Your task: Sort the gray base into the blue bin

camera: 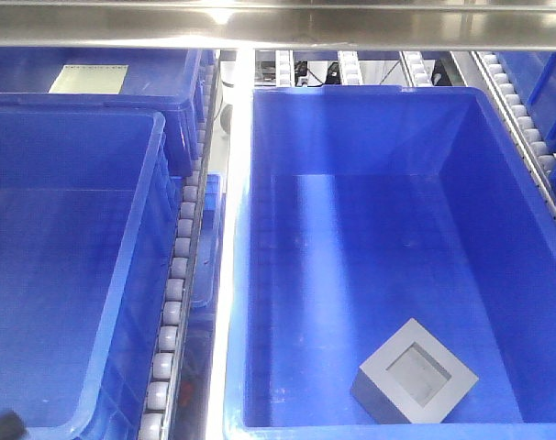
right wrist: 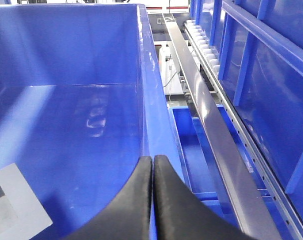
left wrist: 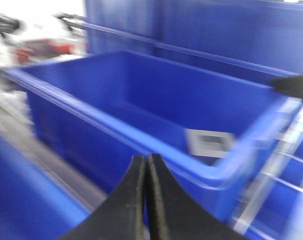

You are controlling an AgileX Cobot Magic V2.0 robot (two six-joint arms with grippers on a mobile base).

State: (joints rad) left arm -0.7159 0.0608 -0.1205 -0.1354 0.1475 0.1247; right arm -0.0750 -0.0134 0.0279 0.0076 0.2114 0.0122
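Gray base (camera: 414, 372), bright-blue bin (camera: 370, 101)

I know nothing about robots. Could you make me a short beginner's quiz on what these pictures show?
1. True or false: the gray base lies on the floor of the blue bin.
2. Which way does the base's square recess face? A) up B) down C) toward a wall
3. Fill in: the left gripper and the right gripper both have their jaws ____.

Key: 1 true. 2 A. 3 closed, with nothing between them.
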